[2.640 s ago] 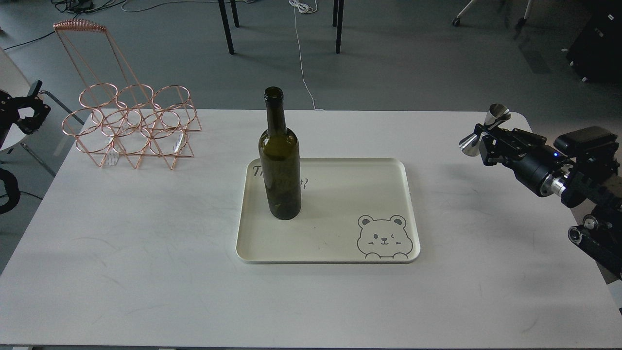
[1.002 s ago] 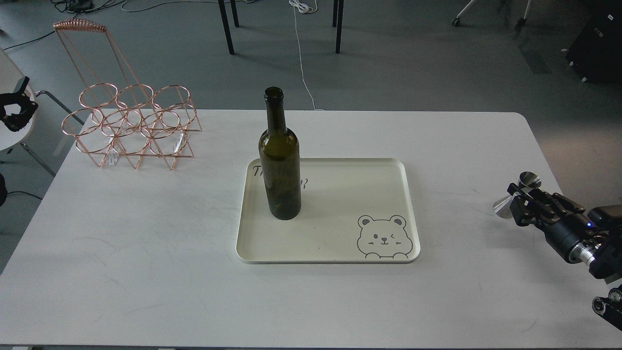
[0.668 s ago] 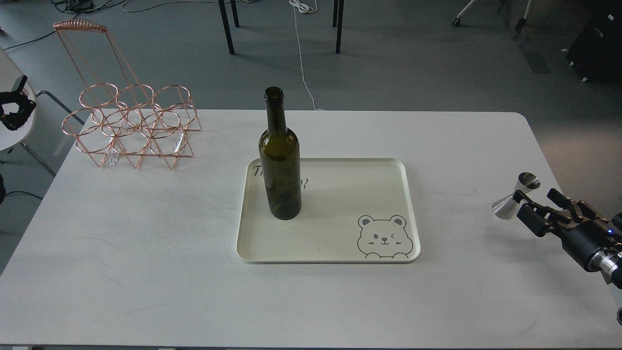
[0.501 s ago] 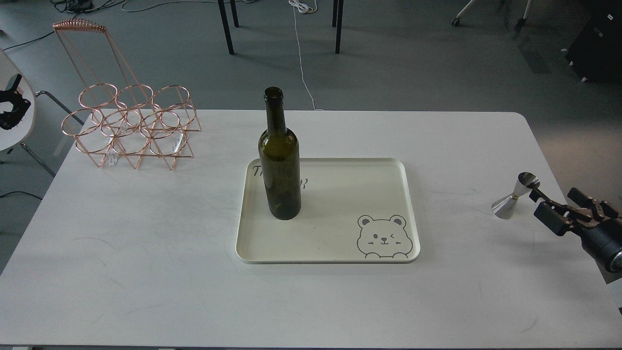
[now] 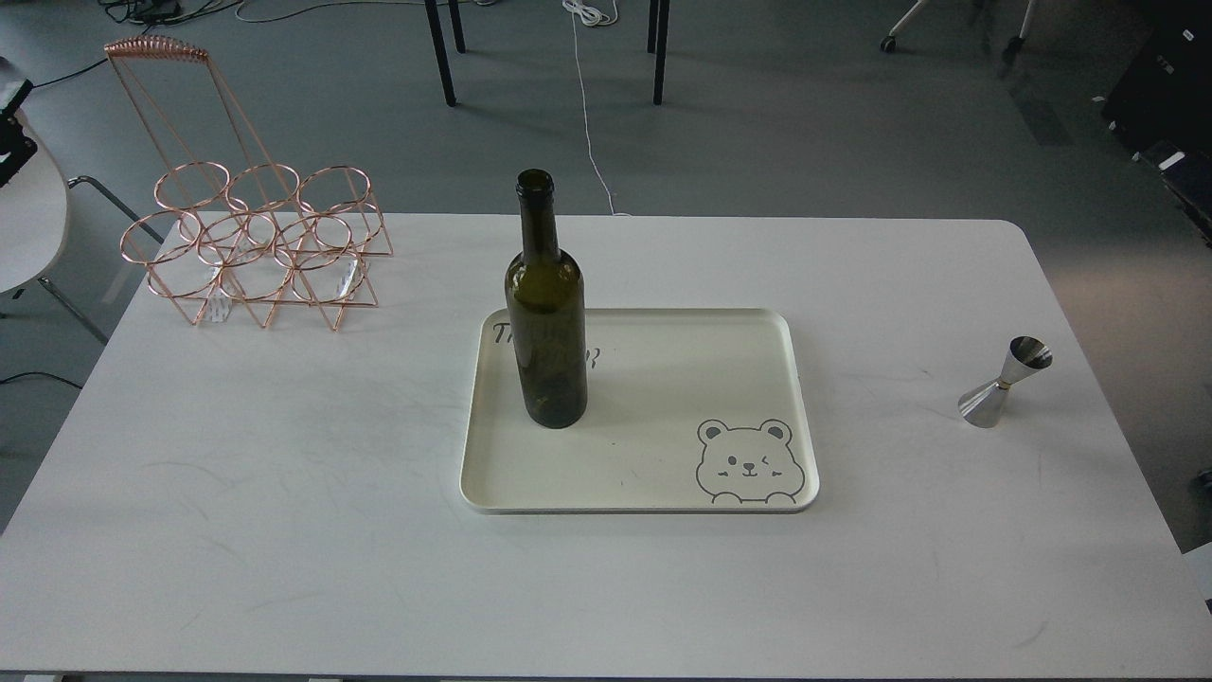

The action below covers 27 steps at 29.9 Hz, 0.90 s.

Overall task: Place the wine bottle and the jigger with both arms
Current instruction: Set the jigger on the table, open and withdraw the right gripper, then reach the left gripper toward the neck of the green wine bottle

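1. The wine bottle (image 5: 545,322) is dark olive-green glass with a long narrow neck, an open mouth and no label. It stands upright on the left part of a cream tray (image 5: 805,398) on the table (image 5: 284,493).
2. The jigger (image 5: 1002,384) is a small shiny steel hourglass with a thin gold waist band. It stands on one cone, directly on the table near the right edge, right of the tray and well apart from the bottle.
3. Only a dark sliver of the left arm (image 5: 11,152) shows at the left edge; whether it is the end effector cannot be told. Both things stand free, well apart from it, on its right.
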Motion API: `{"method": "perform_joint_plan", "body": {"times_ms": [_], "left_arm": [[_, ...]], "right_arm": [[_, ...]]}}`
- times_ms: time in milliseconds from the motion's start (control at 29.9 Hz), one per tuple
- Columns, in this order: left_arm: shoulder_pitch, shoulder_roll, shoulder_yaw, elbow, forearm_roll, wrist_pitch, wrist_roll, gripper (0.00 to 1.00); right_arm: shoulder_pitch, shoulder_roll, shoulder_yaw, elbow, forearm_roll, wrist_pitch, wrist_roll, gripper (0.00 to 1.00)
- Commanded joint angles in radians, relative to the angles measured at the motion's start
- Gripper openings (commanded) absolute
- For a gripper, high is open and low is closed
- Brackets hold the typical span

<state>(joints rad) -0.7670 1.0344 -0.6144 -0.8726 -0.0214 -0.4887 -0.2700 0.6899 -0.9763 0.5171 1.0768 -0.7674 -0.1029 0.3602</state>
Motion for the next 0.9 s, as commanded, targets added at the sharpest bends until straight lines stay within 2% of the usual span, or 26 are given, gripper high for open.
{"method": "perform_joint_plan", "body": {"times_ms": [0, 100, 267, 401, 434, 501, 601, 768, 869], "left_arm": [[-0.018, 0.088, -0.004, -0.145, 0.153, 0.000, -0.005, 0.99], [-0.023, 0.153, -0.010, -0.268, 0.280, 0.000, -0.005, 0.99], [-0.048, 0.249, -0.021, -0.517, 0.542, 0.000, -0.009, 0.98], [-0.067, 0.260, -0.035, -0.690, 0.754, 0.009, -0.011, 0.98], [-0.077, 0.254, -0.033, -0.724, 0.814, 0.044, -0.009, 0.98], [-0.092, 0.228, -0.025, -0.779, 0.937, 0.087, -0.006, 0.97], [-0.094, 0.143, -0.022, -0.819, 1.162, 0.105, -0.005, 0.95], [-0.081, -0.034, -0.015, -0.819, 1.582, 0.127, -0.006, 0.94], [-0.071, -0.115, 0.013, -0.816, 1.721, 0.162, -0.005, 0.94]], "right_arm": [[0.060, 0.085, 0.020, -0.096, 0.104, 0.064, 0.000, 0.97], [0.066, 0.140, 0.061, -0.165, 0.201, 0.109, 0.000, 0.97], [0.066, 0.223, 0.161, -0.306, 0.312, 0.258, -0.004, 0.97], [0.065, 0.269, 0.236, -0.420, 0.399, 0.373, -0.009, 0.98], [0.065, 0.275, 0.250, -0.442, 0.427, 0.402, -0.009, 0.98], [0.065, 0.277, 0.258, -0.469, 0.483, 0.451, -0.010, 0.98], [0.065, 0.277, 0.253, -0.494, 0.566, 0.499, -0.015, 0.98], [0.066, 0.275, 0.256, -0.503, 0.597, 0.511, -0.021, 0.98], [0.072, 0.275, 0.258, -0.503, 0.599, 0.511, -0.021, 0.98]]}}
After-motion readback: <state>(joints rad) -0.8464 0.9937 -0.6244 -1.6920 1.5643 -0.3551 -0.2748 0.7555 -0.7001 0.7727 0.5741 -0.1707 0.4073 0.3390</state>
